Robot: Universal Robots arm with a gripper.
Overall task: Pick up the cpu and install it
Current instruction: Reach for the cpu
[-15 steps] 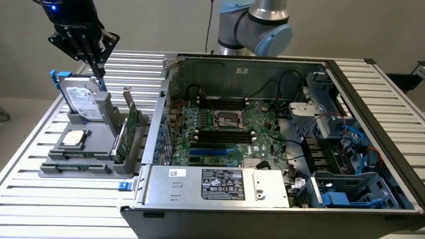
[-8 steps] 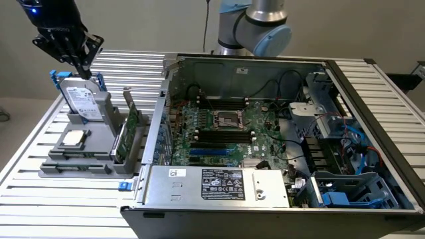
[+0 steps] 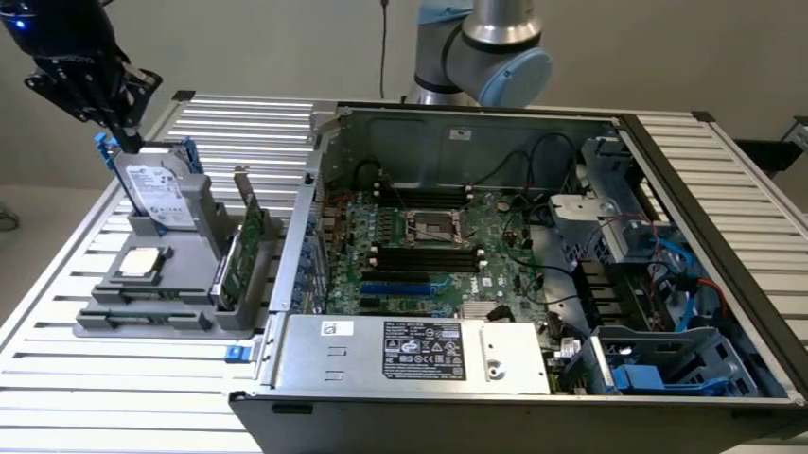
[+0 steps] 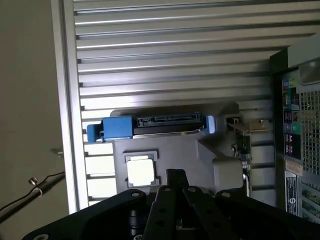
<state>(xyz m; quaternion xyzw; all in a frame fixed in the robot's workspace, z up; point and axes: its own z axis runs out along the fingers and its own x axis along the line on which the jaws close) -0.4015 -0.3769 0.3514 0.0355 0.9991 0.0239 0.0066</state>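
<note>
The pincer [image 3: 124,140] is clenched, its two black fingers pressed together with nothing between them. In the exterior view it sits at about ten o'clock of the scene, its upper body cut off by the frame edge. Its tips are right at the blue bracket on the upper edge of the hard drive [image 3: 158,194]; whether they touch it is hard to tell. In the wrist view the pincer [image 4: 176,174] points at the gray holder [image 4: 200,160], and its black body hides the holder's near part.

The cpu [image 3: 142,263] lies flat in a square pocket of the holder [image 3: 151,320], at about six o'clock from the pincer in the exterior view and apart from it. In the wrist view the cpu [image 4: 140,171] shows as a bright square just beside the fingertips, its surface washed out.

The hard drive [image 4: 165,122] stands upright in the holder, seen edge-on in the wrist view. A green card [image 3: 244,241] stands at its three o'clock.

Further toward three o'clock, the open computer case [image 3: 707,246] rests on the slatted table [image 3: 114,397]. The socket [image 3: 436,227] sits mid-board; its inside cannot be made out.
</note>
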